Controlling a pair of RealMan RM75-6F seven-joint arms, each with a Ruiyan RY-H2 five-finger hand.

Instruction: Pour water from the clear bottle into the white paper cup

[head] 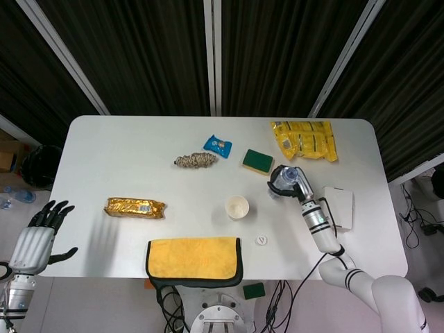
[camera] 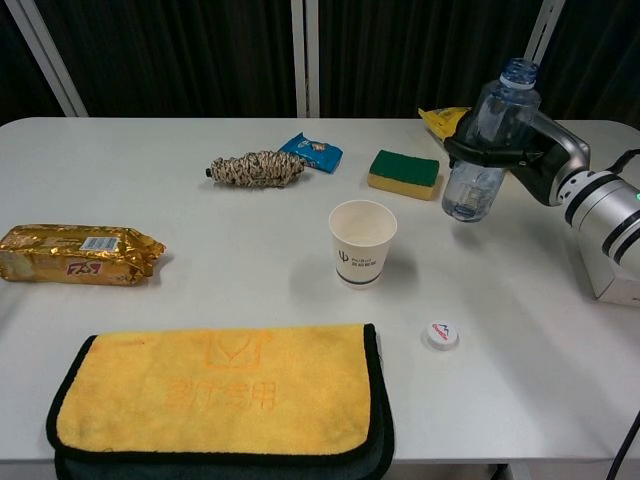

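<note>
The clear bottle [camera: 487, 140] stands upright and uncapped, just above or on the table, right of the white paper cup [camera: 362, 243]. My right hand [camera: 520, 150] grips the bottle around its middle. From overhead the bottle [head: 286, 177] and right hand [head: 300, 183] sit well right of the cup [head: 237, 207]. The bottle's cap [camera: 441, 334] lies on the table in front of the cup, also visible as the cap [head: 261, 240] in the head view. My left hand [head: 36, 241] hangs open off the table's left front corner, holding nothing.
A yellow cloth [camera: 220, 395] lies at the front edge. A gold packet [camera: 78, 254] is at left, a woven bundle [camera: 256, 168] and blue packet [camera: 312, 152] behind the cup, a green sponge [camera: 404, 172] near the bottle, a yellow bag [head: 304, 140] and white box [head: 334, 207] at right.
</note>
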